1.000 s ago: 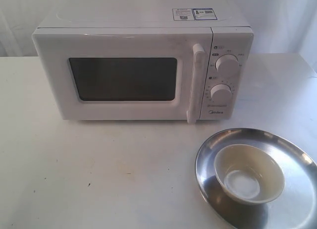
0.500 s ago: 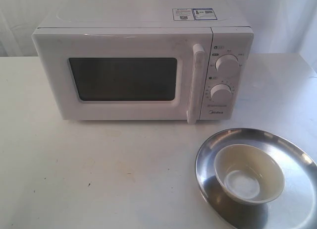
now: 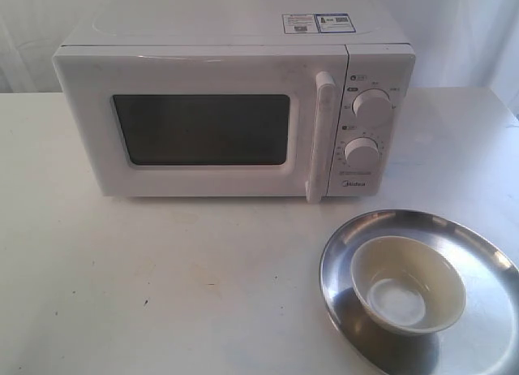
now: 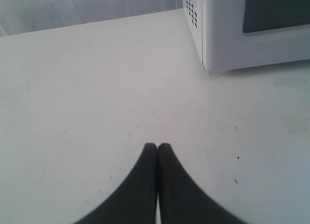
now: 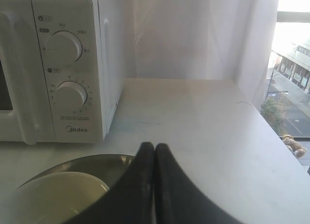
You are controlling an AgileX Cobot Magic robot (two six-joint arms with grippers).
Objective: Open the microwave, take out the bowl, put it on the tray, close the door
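Observation:
The white microwave point(image 3: 235, 107) stands at the back of the table with its door point(image 3: 203, 127) shut and the long bar handle point(image 3: 320, 135) upright. The cream bowl point(image 3: 407, 284) sits upright in the silver tray point(image 3: 478, 245) at the front right. Neither gripper shows in the exterior view. My left gripper point(image 4: 157, 146) is shut on nothing, above bare table beside the microwave's corner point(image 4: 218, 44). My right gripper point(image 5: 154, 146) is shut on nothing, hovering by the tray point(image 5: 97, 166) and bowl point(image 5: 53, 195), with the knob panel point(image 5: 68, 64) ahead.
The white table point(image 3: 162, 278) stretches in front of the microwave. A white curtain hangs behind. In the right wrist view the table's far edge point(image 5: 256, 107) borders a window with a street outside.

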